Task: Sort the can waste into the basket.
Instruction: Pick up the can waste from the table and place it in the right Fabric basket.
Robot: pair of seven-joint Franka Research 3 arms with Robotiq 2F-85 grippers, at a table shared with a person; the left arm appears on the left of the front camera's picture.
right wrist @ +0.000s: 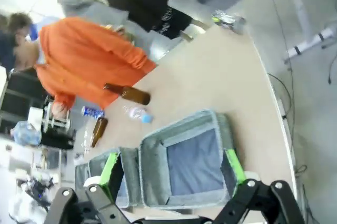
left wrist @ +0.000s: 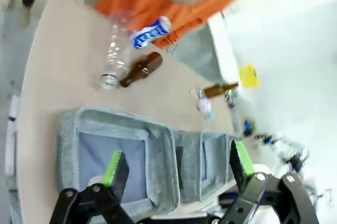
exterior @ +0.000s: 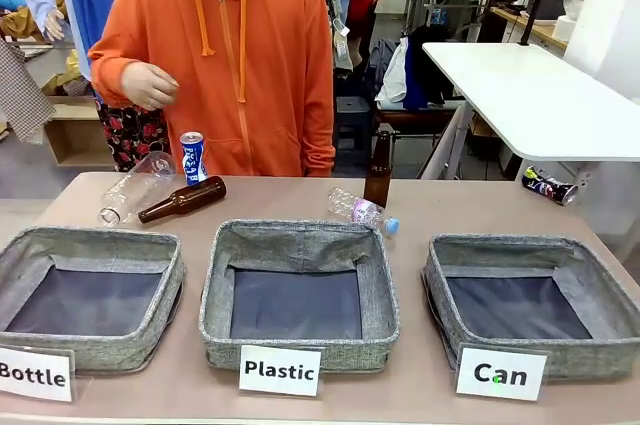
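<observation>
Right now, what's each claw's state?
Left claw, black with green pads: open, empty.
Right claw, black with green pads: open, empty.

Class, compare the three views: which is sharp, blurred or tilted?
Front view: sharp, evenly lit, the Can card legible. Left wrist view: blurred, the blue-and-white can smeared, the table tilted. Right wrist view: softer, rolled, the person sideways.

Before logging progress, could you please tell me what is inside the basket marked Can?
The Can basket shows only its dark lining; no can lies in it. Its near wall hides a strip of floor. The blue-and-white can and the crushed can sit on the table.
</observation>
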